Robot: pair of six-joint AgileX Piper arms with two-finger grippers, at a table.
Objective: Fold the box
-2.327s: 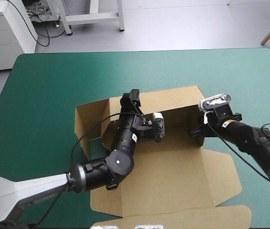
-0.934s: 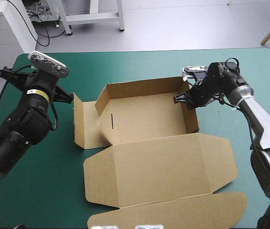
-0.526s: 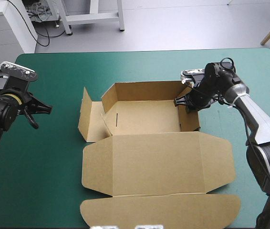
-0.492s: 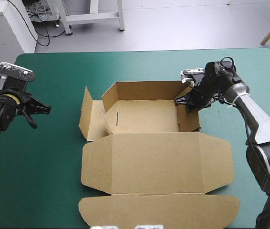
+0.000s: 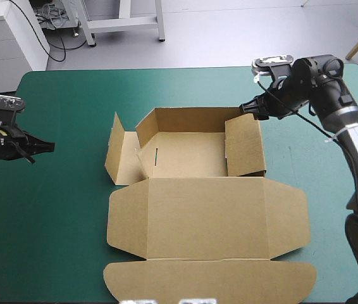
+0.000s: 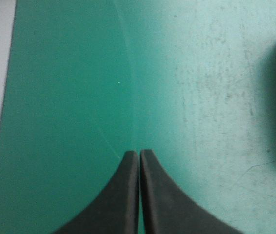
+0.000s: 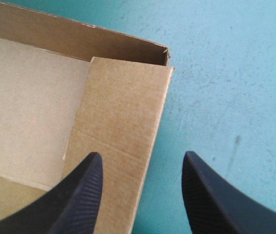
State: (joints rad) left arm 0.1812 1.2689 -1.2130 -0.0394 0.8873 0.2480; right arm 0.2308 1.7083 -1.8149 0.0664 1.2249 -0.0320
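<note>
One box, two grippers. The left gripper hovers over the teal-green cover near the table's left edge. Its black fingers are clenched tip to tip with nothing between them, and the box lies well apart ahead of it. Earlier this arm reached into the box; it has drawn back farther since just before.

The box stands as an open tray with its lid flat toward the near edge. The left end flap stands upright outside the tray, on the side facing the left gripper. The tray's floor carries a short slit near the left wall.

The right gripper is released, its fingers wide apart. The right wall runs up between them, and the far right corner lies just ahead. Just before, this gripper was down at that wall; it has now lifted off toward the corner, and the wall shows a broader face.
</note>
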